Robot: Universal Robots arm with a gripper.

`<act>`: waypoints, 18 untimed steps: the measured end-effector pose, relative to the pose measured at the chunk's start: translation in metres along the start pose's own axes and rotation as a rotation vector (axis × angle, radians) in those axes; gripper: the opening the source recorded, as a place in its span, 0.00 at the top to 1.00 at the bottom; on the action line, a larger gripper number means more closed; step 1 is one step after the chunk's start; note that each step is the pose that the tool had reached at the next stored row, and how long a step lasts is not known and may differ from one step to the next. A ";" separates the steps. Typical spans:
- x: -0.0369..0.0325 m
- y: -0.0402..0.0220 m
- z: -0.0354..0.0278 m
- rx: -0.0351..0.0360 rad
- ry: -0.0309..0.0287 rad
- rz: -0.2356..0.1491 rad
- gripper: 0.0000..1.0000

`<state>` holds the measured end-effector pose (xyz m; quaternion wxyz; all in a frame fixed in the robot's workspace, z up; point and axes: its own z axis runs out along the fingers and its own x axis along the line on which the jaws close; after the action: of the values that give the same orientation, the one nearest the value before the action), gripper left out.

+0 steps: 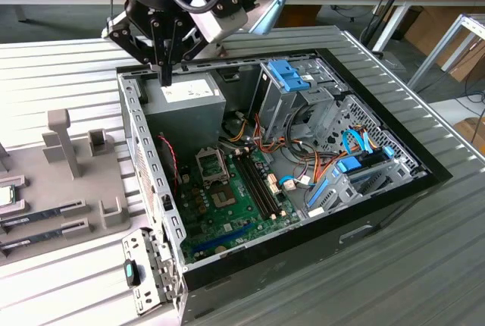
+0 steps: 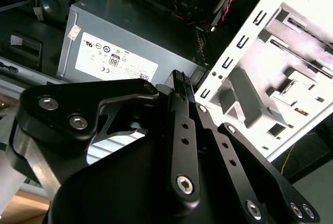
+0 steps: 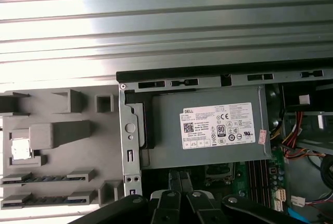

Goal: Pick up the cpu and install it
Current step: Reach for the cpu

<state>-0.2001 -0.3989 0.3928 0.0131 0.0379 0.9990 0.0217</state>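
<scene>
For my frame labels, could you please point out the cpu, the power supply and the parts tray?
cpu [image 3: 21,148]: first wrist view, middle of its silver top.
power supply [image 3: 166,130]: first wrist view, bare grey top beside its label.
parts tray [image 3: 78,159]: first wrist view, bare grey floor.

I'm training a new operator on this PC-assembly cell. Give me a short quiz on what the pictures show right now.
1. True or false: the cpu lies on the grey tray, outside the computer case.
2. The gripper is nearest to: A) the power supply box; B) the blue drive cage; C) the memory sticks.
3. Fill in: in the exterior view, the tray lies to the case's ____.
Key: 1 true; 2 A; 3 left.
</scene>
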 end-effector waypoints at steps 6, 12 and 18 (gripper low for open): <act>0.0012 -0.0001 0.0001 0.0000 0.0000 0.000 0.89; 0.0028 -0.0002 0.0003 0.0001 0.0000 0.000 0.89; 0.0042 -0.0003 0.0004 0.0000 0.0001 0.000 0.89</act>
<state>-0.2043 -0.3989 0.3923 0.0131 0.0379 0.9990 0.0217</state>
